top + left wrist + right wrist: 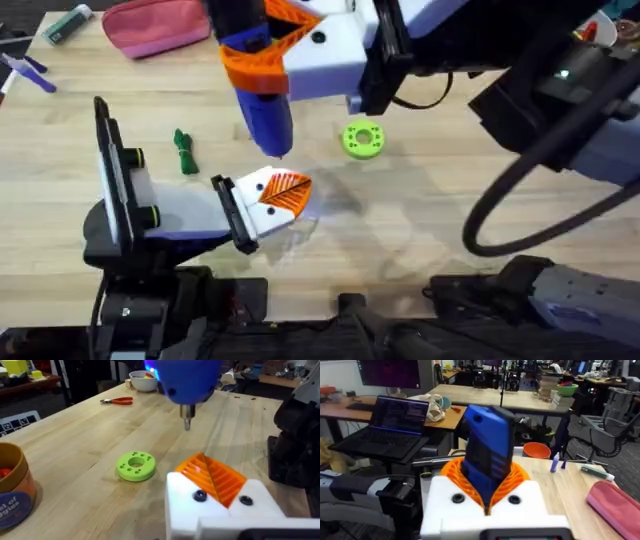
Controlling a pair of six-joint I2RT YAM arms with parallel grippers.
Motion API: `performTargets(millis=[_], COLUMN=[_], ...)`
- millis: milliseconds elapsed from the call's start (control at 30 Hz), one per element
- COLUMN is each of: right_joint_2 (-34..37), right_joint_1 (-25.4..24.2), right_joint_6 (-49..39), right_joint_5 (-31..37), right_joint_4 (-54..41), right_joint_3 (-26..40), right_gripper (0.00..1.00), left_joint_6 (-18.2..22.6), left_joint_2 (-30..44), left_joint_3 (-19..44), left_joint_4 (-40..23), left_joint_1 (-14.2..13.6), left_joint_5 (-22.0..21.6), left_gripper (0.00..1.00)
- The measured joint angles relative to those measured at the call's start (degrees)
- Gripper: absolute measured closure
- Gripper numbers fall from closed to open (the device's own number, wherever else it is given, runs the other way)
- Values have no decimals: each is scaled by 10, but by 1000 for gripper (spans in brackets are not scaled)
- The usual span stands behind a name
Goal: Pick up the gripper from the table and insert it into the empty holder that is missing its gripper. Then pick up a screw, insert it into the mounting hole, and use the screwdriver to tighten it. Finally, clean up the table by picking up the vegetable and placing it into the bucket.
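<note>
The right claw (285, 60) pinches the blue screwdriver (262, 105) upright, its bit hanging just above the left claw (280, 195), whose orange pads are pressed together. The vegetable (184, 152) lies on the tabletop (420, 220) near the left claw.
</note>
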Motion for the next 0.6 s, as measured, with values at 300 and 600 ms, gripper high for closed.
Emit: performTargets(millis=[300,600], right_joint_2=[0,3], right_joint_1=[29,56], right_joint_6=[0,-8], right_joint_5=[0,0], right_joint_4=[1,7], right_joint_3=[0,0], right_gripper=[976,976], left_joint_6=[0,0], left_joint_2=[0,0], left_joint_3=[0,0], left_joint_4=[0,0], left_joint_1=[0,0], left_joint_5=[0,0], left_gripper=[993,993])
